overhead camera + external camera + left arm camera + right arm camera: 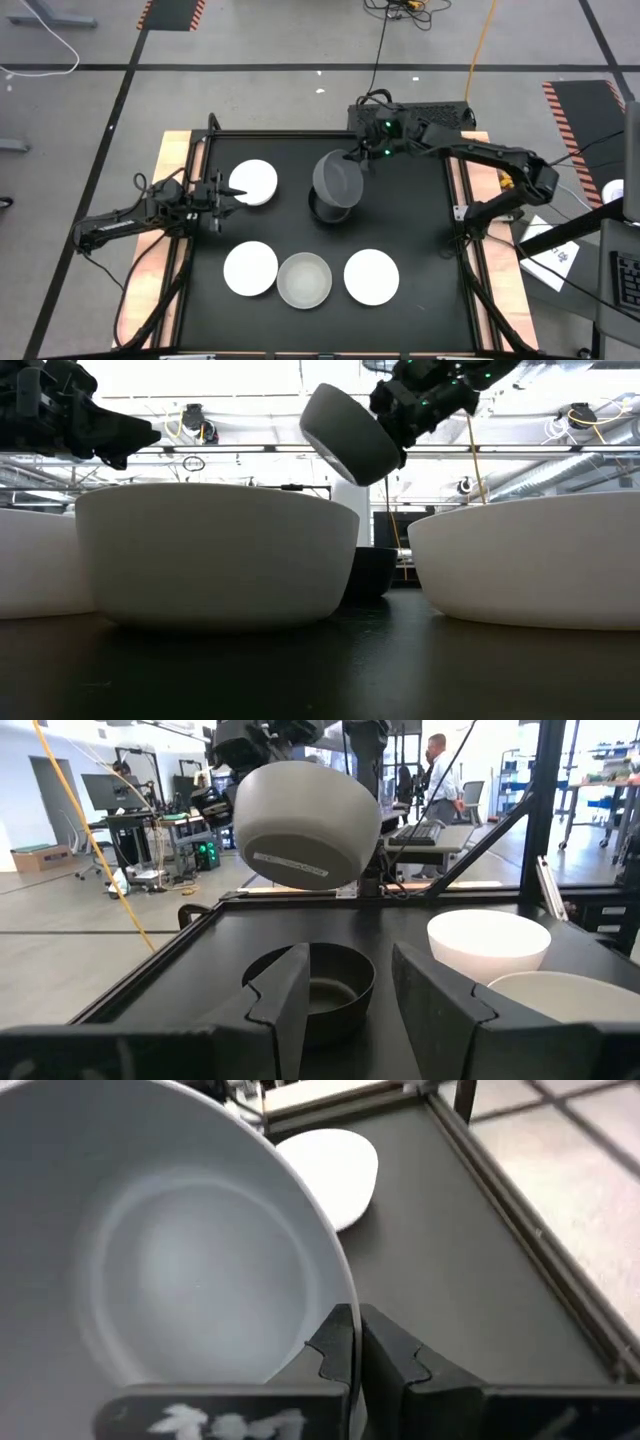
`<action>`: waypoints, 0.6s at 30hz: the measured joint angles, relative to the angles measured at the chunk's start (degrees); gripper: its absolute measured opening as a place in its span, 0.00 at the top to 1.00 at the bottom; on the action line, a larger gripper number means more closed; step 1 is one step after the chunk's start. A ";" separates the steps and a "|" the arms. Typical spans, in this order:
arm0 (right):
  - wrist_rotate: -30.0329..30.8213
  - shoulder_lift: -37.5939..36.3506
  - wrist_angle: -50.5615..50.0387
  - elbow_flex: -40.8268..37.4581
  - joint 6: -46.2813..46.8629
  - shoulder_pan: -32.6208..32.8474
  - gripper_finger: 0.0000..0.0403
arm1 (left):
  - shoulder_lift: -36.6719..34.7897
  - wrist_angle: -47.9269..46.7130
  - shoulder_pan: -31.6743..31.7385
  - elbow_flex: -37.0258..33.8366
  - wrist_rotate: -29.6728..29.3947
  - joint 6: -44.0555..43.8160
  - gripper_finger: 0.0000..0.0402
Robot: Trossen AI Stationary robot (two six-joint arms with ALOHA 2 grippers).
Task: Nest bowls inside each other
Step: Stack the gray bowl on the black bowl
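Observation:
My right gripper (pixel 352 158) is shut on the dark grey bowl (pixel 338 180), which hangs tilted in the air above the black bowl (pixel 322 210). The black bowl rests on its base on the table and also shows in the low view (pixel 376 572). My left gripper (pixel 228 195) hovers open at the near edge of a white bowl (pixel 255 183), touching nothing. Along the near side stand a white bowl (pixel 250 268), the pale grey translucent bowl (pixel 304 280) and another white bowl (pixel 371 276). In the left wrist view the dark grey bowl (pixel 305 820) floats over the black bowl (pixel 325 982). My right gripper pinches the dark grey bowl's rim (pixel 340 1295), one finger (pixel 335 1345) inside the bowl and the other (pixel 395 1350) outside. The fingers come from the table's far right, slanting down. The bowl is lifted clear and tilted (pixel 350 435), its base turned toward the left arm.
The black table top is framed by a raised black rail (pixel 452 190) and wooden side boards. The pale grey bowl and a white bowl (pixel 215 550) (pixel 530 560) fill the front of the low view. Bare table lies between the black bowl and the right rail. People and desks show in the room beyond.

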 joint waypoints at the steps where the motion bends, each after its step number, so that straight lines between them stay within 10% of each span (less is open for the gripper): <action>1: -0.02 0.62 -1.16 0.77 -0.15 0.00 1.00 | 0.00 0.00 0.00 0.02 0.00 0.27 0.63; 18: -0.06 15.53 -16.71 16.45 -3.45 0.09 1.00 | 0.00 -0.15 -0.02 0.00 0.00 0.84 0.63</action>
